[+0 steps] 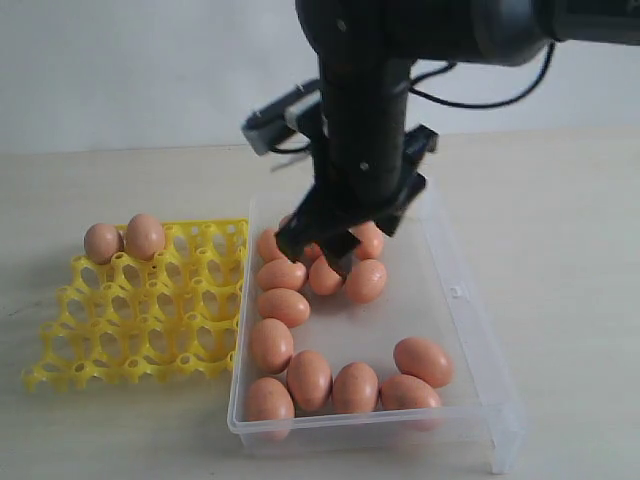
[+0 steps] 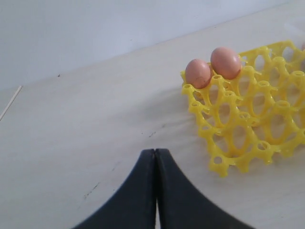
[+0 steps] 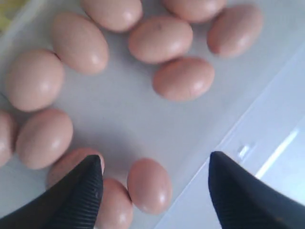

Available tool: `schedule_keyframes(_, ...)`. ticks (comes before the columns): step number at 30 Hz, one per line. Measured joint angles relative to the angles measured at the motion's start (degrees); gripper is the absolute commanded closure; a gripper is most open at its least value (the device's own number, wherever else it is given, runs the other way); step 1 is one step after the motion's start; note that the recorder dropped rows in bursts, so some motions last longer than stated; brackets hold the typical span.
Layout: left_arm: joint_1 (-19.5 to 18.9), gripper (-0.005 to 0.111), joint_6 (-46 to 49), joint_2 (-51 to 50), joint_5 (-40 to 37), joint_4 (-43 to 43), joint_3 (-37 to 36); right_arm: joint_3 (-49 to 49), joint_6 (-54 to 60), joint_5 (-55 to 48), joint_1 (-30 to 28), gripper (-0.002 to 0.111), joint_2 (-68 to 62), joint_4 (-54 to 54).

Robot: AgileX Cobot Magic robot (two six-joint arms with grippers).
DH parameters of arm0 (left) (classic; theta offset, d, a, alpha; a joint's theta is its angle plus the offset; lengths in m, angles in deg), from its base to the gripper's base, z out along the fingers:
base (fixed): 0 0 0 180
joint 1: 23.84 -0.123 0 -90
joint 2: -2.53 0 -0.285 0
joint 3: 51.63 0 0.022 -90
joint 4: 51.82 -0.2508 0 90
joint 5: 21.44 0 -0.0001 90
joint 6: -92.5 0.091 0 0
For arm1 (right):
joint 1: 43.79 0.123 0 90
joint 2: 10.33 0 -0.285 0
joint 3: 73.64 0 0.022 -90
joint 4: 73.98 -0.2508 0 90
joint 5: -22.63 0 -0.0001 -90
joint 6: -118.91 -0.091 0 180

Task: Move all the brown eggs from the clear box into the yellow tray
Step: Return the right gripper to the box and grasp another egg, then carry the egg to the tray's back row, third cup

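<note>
Overhead, the right pincer (image 3: pixel 155 162) gapes above the brown eggs (image 1: pixel 285 305) in the clear box (image 1: pixel 405 305), left pincer (image 2: pixel 156 153) pressed together.

No readable text, label, brand, number or sign in any view.
</note>
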Motion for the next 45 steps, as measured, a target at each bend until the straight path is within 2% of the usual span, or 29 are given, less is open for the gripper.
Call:
schedule_keyframes(2, 0.0, 0.107, 0.0, 0.0, 0.0, 0.0, 0.0, -4.7, -2.2, -0.2, -0.8, 0.047, 1.1, 0.0)
schedule_keyframes(6, 0.0, 0.107, 0.0, 0.0, 0.0, 0.0, 0.0, -12.3, 1.9, -0.4, -1.5, 0.047, 3.2, 0.1)
schedule_keyframes(11, 0.0, 0.107, 0.0, 0.0, 0.0, 0.0, 0.0, -17.6, 4.2, 1.0, -1.6, 0.047, 3.5, -0.2)
schedule_keyframes(18, 0.0, 0.107, 0.0, 0.0, 0.0, 0.0, 0.0, -18.7, 4.5, 10.2, -1.7, 0.047, 3.5, -2.4)
schedule_keyframes(26, 0.0, 0.107, 0.0, 0.0, 0.0, 0.0, 0.0, -18.8, 4.8, 12.7, -2.6, 0.048, -0.8, -1.6)
schedule_keyframes(28, 0.0, 0.107, 0.0, 0.0, 0.0, 0.0, 0.0, -18.8, 4.8, 12.7, -3.5, 0.054, -2.3, 0.8)
schedule_keyframes(30, 0.0, 0.107, 0.0, 0.0, 0.0, 0.0, 0.0, -18.8, 4.8, 12.7, -3.8, 0.073, -2.8, 1.3)
schedule_keyframes(31, 0.0, 0.107, 0.0, 0.0, 0.0, 0.0, 0.0, -18.8, 4.8, 12.7, -3.8, 0.087, -2.8, 1.3)
schedule_keyframes(32, 0.0, 0.107, 0.0, 0.0, 0.0, 0.0, 0.0, -18.8, 4.8, 12.7, -3.8, 0.095, -2.8, 1.3)
schedule_keyframes(33, 0.0, 0.107, 0.0, 0.0, 0.0, 0.0, 0.0, -18.8, 4.8, 12.7, -3.8, 0.107, -2.8, 1.3)
schedule_keyframes(41, 0.0, 0.107, 0.0, 0.0, 0.0, 0.0, 0.0, -18.5, 4.9, 13.6, -3.8, 0.108, -1.6, 2.9)
schedule_keyframes(43, 0.0, 0.107, 0.0, 0.0, 0.0, 0.0, 0.0, -17.9, 4.9, 16.7, -3.8, 0.108, 0.3, 3.0)
schedule_keyframes(45, 0.0, 0.107, 0.0, 0.0, 0.0, 0.0, 0.0, -17.1, 4.9, 24.4, -3.8, 0.108, 2.7, 3.3)
